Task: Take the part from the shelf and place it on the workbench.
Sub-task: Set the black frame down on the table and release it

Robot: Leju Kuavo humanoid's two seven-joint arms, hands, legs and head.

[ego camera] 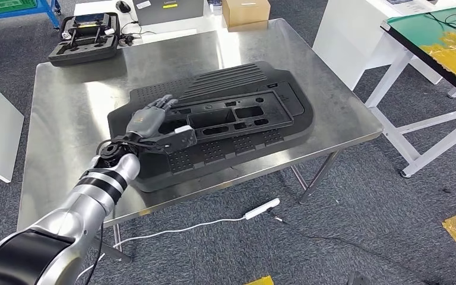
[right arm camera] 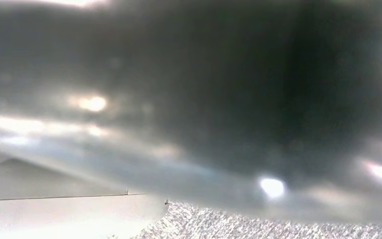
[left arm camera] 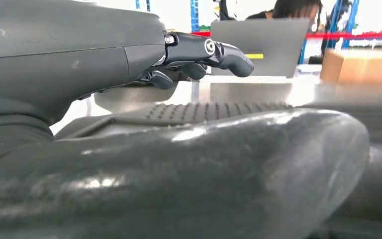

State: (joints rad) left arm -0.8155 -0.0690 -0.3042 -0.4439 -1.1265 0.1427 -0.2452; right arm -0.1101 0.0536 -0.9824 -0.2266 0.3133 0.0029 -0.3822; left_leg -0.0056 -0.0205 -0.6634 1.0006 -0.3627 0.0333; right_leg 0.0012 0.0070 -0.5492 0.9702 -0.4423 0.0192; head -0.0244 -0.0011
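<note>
A large black plastic part, ribbed and full of slots, lies flat on the steel workbench. My left hand rests on the part's left end, fingers stretched out over it and thumb pointing right, gripping nothing. In the left wrist view the fingers hover just above the part's perforated surface, with the thick thumb in the foreground. The right wrist view is a dark blur close to the lens above grey carpet, so I cannot tell how the right hand stands.
A black foam case sits at the bench's far left corner and a cardboard box at its far edge. A green-topped table stands to the right. A white cable and power strip lie on the floor. A person sits beyond the bench.
</note>
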